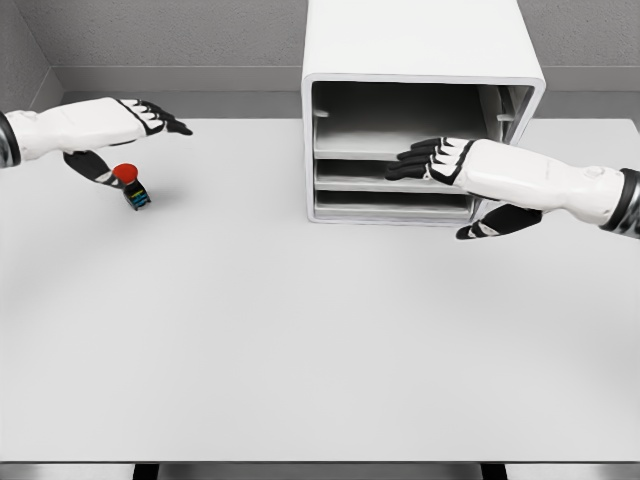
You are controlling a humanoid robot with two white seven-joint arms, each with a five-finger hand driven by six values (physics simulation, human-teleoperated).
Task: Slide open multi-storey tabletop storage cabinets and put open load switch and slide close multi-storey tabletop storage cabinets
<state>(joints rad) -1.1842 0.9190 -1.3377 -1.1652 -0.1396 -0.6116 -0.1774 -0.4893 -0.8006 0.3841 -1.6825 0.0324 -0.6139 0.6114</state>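
White cabinet (420,110) at table (300,340) back, shelves exposed; right hand (440,160) flat at its middle shelf front, fingers extended, holding nothing, likely to work the drawer. Well left of cabinet, left hand (120,135) hovers spread over the red-topped switch (130,185), apparently readying a grasp.

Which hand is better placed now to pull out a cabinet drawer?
The right hand: its open fingers reach the front of the cabinet at the drawers. The left hand is far left, over the switch.
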